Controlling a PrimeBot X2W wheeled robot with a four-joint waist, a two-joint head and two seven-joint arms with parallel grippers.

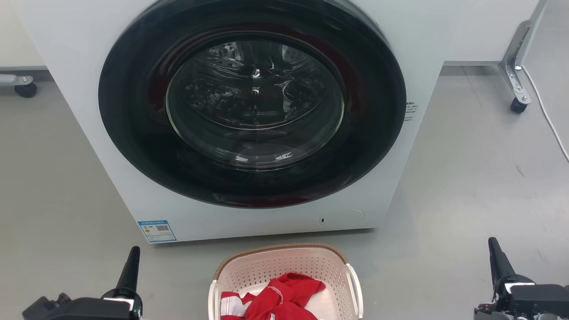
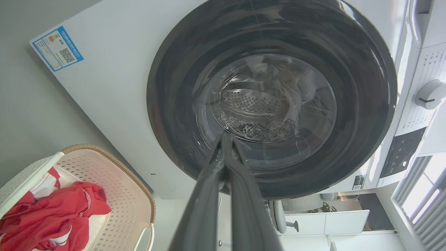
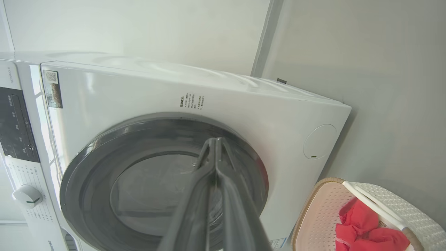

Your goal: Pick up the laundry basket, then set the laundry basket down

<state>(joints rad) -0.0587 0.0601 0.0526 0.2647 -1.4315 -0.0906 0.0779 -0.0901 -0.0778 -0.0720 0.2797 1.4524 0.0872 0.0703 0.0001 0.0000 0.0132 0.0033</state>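
Observation:
The laundry basket (image 1: 284, 262) stands on the grey floor at the bottom centre of the head view, cream with perforated walls, a brown woven-look rim and white side handles. A red and white garment (image 1: 278, 300) lies inside it. The basket also appears at the lower left of the left wrist view (image 2: 122, 195) and the lower right of the right wrist view (image 3: 320, 212). My left gripper (image 1: 132, 254) rests well to the basket's left, shut and holding nothing (image 2: 225, 137). My right gripper (image 1: 493, 245) sits far to the basket's right, also shut and bare (image 3: 215, 140).
A white washing machine (image 1: 133, 191) with a closed dark round glass door (image 1: 253, 102) stands directly behind the basket. A metal frame leg on a castor (image 1: 518, 104) and a white cable (image 1: 549, 120) lie at the right; another castor (image 1: 26, 90) is at the far left.

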